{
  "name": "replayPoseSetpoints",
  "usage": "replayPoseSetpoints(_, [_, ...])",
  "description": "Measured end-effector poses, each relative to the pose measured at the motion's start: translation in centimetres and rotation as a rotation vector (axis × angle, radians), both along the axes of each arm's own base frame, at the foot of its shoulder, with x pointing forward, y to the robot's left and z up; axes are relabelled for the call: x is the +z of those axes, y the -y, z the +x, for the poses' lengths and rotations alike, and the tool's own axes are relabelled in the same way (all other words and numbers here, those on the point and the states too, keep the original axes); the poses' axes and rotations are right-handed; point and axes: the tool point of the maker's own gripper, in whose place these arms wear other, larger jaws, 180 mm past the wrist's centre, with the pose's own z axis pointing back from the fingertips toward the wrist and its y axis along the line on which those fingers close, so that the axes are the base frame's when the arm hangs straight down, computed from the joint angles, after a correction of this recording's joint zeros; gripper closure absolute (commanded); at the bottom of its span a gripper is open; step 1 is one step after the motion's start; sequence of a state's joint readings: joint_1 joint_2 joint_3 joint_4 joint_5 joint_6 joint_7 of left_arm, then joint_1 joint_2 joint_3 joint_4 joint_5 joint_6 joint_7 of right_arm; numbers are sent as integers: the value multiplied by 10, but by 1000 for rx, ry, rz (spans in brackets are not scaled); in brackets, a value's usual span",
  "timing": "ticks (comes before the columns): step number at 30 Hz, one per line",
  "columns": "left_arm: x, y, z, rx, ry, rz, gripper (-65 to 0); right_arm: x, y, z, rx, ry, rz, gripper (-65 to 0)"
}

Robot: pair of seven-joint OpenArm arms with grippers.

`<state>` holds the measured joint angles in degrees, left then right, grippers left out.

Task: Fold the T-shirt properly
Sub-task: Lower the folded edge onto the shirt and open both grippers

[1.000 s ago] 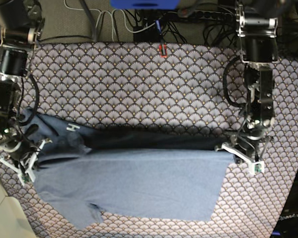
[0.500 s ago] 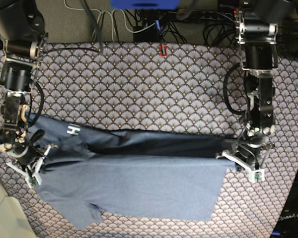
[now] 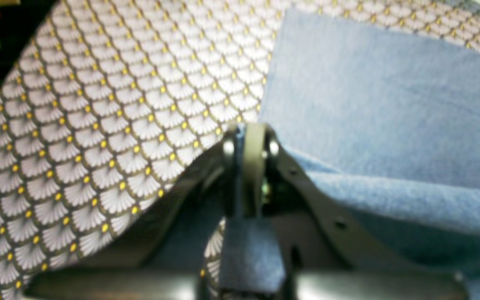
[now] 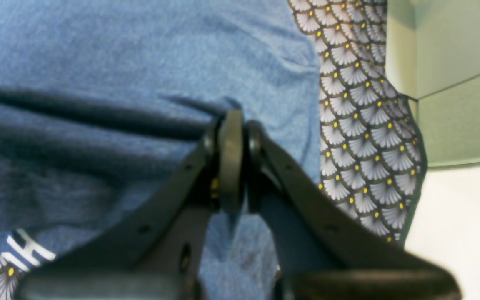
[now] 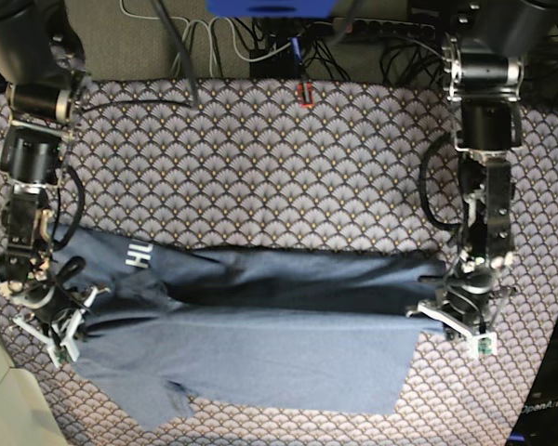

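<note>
The T-shirt [image 5: 251,348] lies across the near half of the table [image 5: 288,167], which is covered with a cloth of small fan shapes with yellow dots. The shirt is slate-blue and stretched between the two arms, with a darker band of cloth along its far edge and a lighter layer in front that reaches almost to the near edge of the table. One sleeve points toward the near edge at the side of the right arm.

The right gripper [image 5: 51,321] is closed on the shirt at its end; in the right wrist view its jaws are pressed together on a fold of blue cloth [image 4: 98,83]. The left gripper [image 5: 460,321] is also closed on the shirt, at the opposite end; in the left wrist view a piece of blue cloth comes out between the shut jaws, and the rest of the shirt [image 3: 390,104] spreads to one side.

White block lettering [image 5: 136,254] shows on the shirt near the right gripper. In the right wrist view the letter "H" [image 4: 29,250] can be read; the other letters are hidden in the fold.

Cables [image 5: 223,42] lie behind the table.
</note>
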<state>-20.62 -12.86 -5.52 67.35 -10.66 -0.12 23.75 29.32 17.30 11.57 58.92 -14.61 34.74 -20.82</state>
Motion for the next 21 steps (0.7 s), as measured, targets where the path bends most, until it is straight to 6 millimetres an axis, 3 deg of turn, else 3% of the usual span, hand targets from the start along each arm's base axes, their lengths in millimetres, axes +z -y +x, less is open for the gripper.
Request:
replayPoseSetpoints(4, [-14,18,0,-54,-27,21,-4,0,0,0,0,-2,0,0])
replayPoseSetpoints(9, [-17,14,1,-42,-23,19,-4,-1,0,0,-1,-2,0,0])
replayPoseSetpoints(18, [6,5,16,-30,21,33,-5,-3,-9,1,7,-2,16,0])
replayPoseSetpoints(21, [4,5,19,-31,13,32,-5,-5,-18,3,35,-12,-1,0])
